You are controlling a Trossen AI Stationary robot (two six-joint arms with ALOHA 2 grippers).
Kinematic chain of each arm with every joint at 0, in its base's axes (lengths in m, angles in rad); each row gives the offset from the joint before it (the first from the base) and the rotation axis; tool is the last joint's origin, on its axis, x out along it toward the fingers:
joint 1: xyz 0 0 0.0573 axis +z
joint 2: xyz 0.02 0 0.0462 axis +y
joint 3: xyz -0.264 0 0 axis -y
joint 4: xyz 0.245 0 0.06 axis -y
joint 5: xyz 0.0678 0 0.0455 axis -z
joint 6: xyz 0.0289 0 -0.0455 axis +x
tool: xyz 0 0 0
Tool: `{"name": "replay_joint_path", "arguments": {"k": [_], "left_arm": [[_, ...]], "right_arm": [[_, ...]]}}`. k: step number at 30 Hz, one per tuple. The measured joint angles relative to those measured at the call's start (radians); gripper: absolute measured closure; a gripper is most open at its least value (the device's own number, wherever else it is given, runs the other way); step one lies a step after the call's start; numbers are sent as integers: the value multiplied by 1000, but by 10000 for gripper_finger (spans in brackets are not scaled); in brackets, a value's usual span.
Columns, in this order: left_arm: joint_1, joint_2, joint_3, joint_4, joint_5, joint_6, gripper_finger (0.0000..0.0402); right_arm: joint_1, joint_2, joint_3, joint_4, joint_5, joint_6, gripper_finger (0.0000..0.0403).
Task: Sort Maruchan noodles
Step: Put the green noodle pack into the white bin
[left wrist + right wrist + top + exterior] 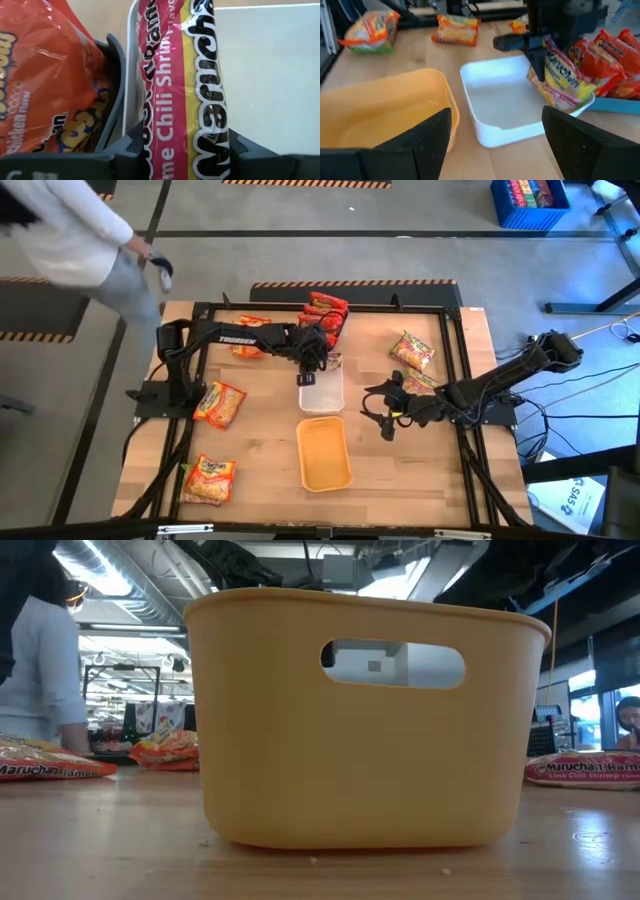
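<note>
The left gripper has its jaws closed on a crinkly yellow-and-pink Lime Chili Shrimp ramen packet, holding it on edge over the far end of the white rectangular plastic tray at mid-desk. The right gripper waits beside the orange-yellow tray, jaws spread wide and empty.

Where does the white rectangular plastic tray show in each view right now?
High view: white rectangular plastic tray at table centre, under the left gripper.
Low view: not in it; the orange-yellow plastic tray fills the picture.
Left wrist view: tray behind the held yellow-and-pink Maruchan packet.
Right wrist view: centre.
Shared landmark: the orange-yellow tray.
</note>
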State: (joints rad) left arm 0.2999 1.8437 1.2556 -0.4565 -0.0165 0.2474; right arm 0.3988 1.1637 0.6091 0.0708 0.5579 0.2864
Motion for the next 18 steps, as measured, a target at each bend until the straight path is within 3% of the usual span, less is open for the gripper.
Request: {"name": "replay_joint_path", "arguments": {"k": [5, 11, 18], "left_arm": [[5, 14, 1, 21, -20, -1, 267], [-6, 15, 0, 22, -39, 24, 226], [-39, -23, 0, 21, -132, 26, 209]], "right_arm": [[0, 16, 1, 16, -2, -2, 110], [0, 29, 0, 16, -1, -3, 110], [0, 38, 0, 33, -8, -3, 110]]}}
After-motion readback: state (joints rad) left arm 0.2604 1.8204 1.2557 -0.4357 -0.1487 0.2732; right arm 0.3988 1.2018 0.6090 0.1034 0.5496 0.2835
